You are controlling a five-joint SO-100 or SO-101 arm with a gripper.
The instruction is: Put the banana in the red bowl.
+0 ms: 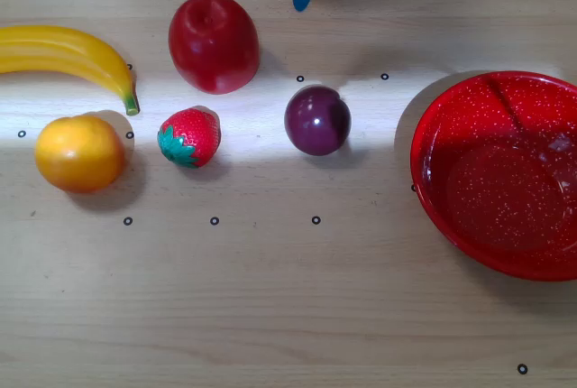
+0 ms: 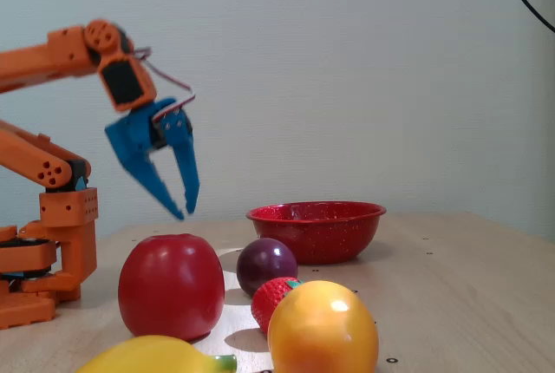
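Orange arm raised above table, blue claw pointing down, parted, empty

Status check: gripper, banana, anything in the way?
Gripper raised above the table, jaws slightly apart, empty. Banana untouched at overhead far left. Red bowl empty, far right. Orange nearest the banana.

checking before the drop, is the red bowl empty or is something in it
Empty: the overhead view shows only the red bowl's bare speckled inside; the banana lies on the table.
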